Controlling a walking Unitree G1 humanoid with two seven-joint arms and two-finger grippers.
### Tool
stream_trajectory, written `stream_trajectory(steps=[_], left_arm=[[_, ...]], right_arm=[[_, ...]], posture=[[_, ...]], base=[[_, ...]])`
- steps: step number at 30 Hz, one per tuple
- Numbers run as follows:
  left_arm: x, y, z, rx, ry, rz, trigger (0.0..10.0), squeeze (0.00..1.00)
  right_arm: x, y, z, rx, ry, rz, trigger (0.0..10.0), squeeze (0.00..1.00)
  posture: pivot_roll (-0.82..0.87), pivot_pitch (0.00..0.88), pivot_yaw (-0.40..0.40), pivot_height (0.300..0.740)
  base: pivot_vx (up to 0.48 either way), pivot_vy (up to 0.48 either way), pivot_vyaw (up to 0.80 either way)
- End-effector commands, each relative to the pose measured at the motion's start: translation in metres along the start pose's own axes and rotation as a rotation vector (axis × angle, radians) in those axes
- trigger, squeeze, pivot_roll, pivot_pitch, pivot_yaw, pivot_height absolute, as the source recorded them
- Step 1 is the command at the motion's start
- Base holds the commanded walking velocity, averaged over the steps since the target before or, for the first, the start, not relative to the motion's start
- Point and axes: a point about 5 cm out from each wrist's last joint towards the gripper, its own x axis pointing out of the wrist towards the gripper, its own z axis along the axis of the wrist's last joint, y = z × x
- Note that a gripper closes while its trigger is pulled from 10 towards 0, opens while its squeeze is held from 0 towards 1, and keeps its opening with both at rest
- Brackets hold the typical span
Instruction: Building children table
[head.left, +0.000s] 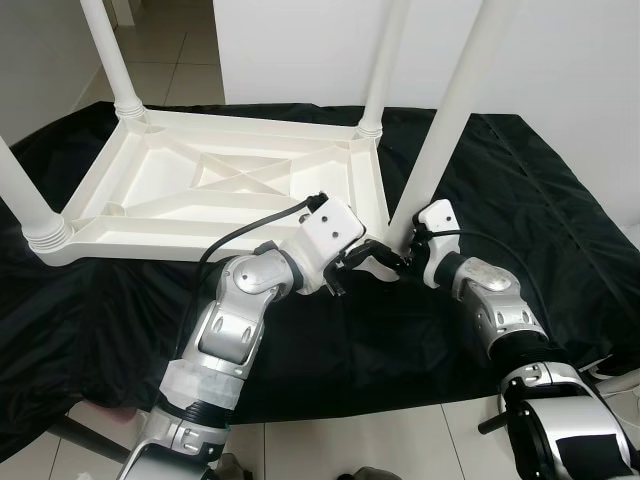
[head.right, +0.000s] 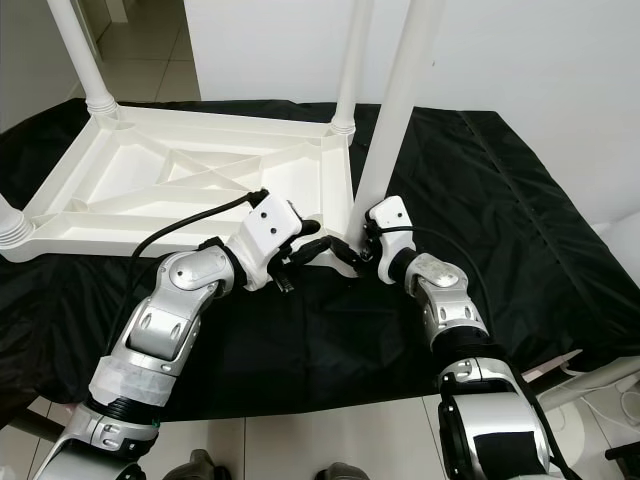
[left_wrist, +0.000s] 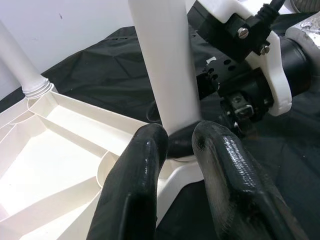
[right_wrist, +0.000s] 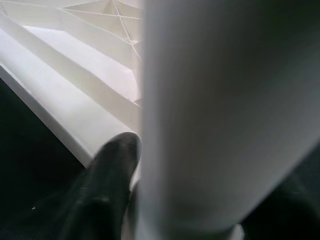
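White plastic table top (head.left: 215, 190) lies upside down on a black cloth (head.left: 520, 190) spread over the work table, ribbed underside facing up. Three legs stand upright in their corner sockets: far-left leg (head.left: 112, 55), far-right leg (head.left: 385, 65), near-left leg (head.left: 22, 200). Fourth leg (head.left: 450, 110) is at the near-right corner, tilted slightly, foot end at the socket; can't tell if it's fully seated. Both grippers work at that corner. Left gripper (head.left: 372, 262) reaches in from the robot's left, low at the leg's base. In the left wrist view its two fingers (left_wrist: 135, 185) are slightly spread, tips against the foot of the leg (left_wrist: 165, 65) just above the corner socket, a narrow gap between them and not pressed together. Right gripper (head.left: 412, 243) comes in from the other side, right beside the same leg near its bottom. In the right wrist view the leg (right_wrist: 225, 115) blocks most of the frame and one black finger (right_wrist: 107, 185) lies along it; second finger is hidden, so can't tell if it's clamped on the leg or just alongside. The two gripper bodies sit close together, nearly touching, with the leg between them.
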Motion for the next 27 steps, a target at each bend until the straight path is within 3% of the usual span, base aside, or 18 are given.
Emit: stream_trajectory(steps=[1,8,9,10,11,18,23,25,26,27], left_arm=[[-0.001,0.007,0.002,0.003,0.003,0.141,10.0,0.0],[0.0,0.006,0.001,0.003,0.003,0.134,10.0,0.0],[0.0,0.006,0.002,0.003,0.002,0.13,10.0,0.0],[0.0,0.006,0.002,0.003,0.002,0.13,10.0,0.0],[0.0,0.006,0.002,0.003,0.001,0.127,10.0,0.0],[0.002,0.005,-0.001,0.003,0.012,0.11,10.0,0.0],[0.004,0.002,-0.001,-0.006,0.014,0.097,10.0,0.0],[0.004,0.002,-0.001,-0.006,0.014,0.097,10.0,0.0],[0.004,0.003,-0.002,-0.007,0.02,0.098,10.0,0.0],[0.004,0.003,-0.002,-0.007,0.02,0.098,10.0,0.0]], right_arm=[[0.003,0.006,-0.006,0.0,0.032,0.046,0.0,0.0],[-0.002,0.005,-0.013,0.032,0.033,0.049,0.0,0.0],[-0.004,0.004,-0.014,0.04,0.027,0.037,2.0,0.0],[-0.004,0.004,-0.014,0.04,0.027,0.037,2.0,0.0],[-0.005,0.004,-0.015,0.056,0.022,0.025,10.0,0.0],[-0.007,0.006,-0.016,0.09,-0.021,-0.121,10.0,0.0],[-0.006,0.015,-0.009,0.129,-0.082,-0.342,10.0,0.0],[-0.006,0.015,-0.009,0.129,-0.082,-0.342,10.0,0.0],[-0.003,0.021,-0.005,0.171,-0.089,-0.464,10.0,0.0],[-0.003,0.021,-0.005,0.171,-0.089,-0.464,10.0,0.0]], posture=[[-0.03,0.0,-0.043,0.74],[-0.04,0.0,-0.032,0.74],[-0.04,0.0,-0.027,0.74],[-0.04,0.0,-0.027,0.74],[-0.05,0.0,-0.026,0.74],[-0.06,0.0,-0.021,0.74],[-0.07,0.0,-0.017,0.74],[-0.07,0.0,-0.017,0.74],[-0.08,0.0,-0.014,0.74],[-0.08,0.0,-0.014,0.74]], base=[[0.0,0.0,0.0],[0.0,0.0,0.0],[0.0,0.0,0.0],[0.0,0.0,0.0],[0.0,0.0,0.0],[0.0,0.0,0.0],[0.0,0.0,0.0],[0.0,0.0,0.0],[0.0,0.0,0.0],[0.0,0.0,0.0]])
